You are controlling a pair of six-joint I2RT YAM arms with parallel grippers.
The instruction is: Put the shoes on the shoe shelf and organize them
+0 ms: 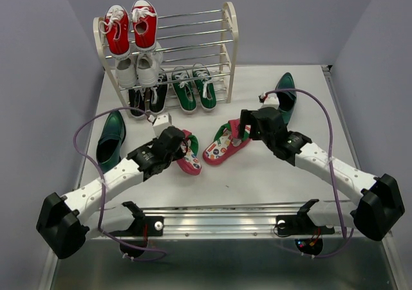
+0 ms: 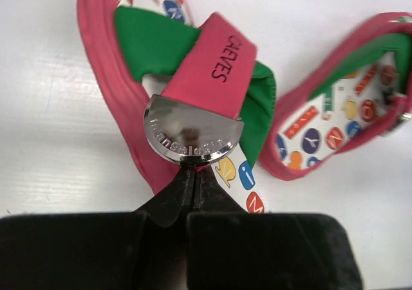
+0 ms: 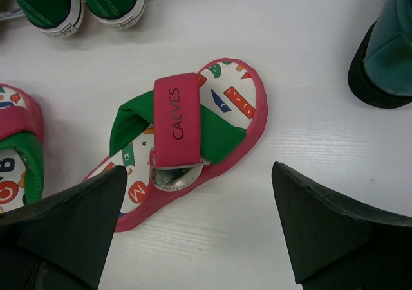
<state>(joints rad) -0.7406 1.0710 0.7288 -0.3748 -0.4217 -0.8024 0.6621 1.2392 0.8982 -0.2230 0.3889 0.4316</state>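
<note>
Back at the shoe shelf (image 1: 230, 29), with the green sneakers (image 1: 195, 89) parked at its foot, is where I expect trouble: so slim a pinch could let the load swing and catch the thin rods (image 1: 193, 20), or slip free on the lift (soft strap, slick metal). One flip-flop (image 1: 191, 156) hangs from my left gripper (image 1: 182, 143), whose fingers are pressed together on its pink strap (image 2: 222, 58) just below the chrome buckle (image 2: 193, 132). Its mate (image 3: 225, 103) lies just beside it, flat beneath my right gripper (image 1: 244, 128), jaws spread wide either side, touching nothing.
</note>
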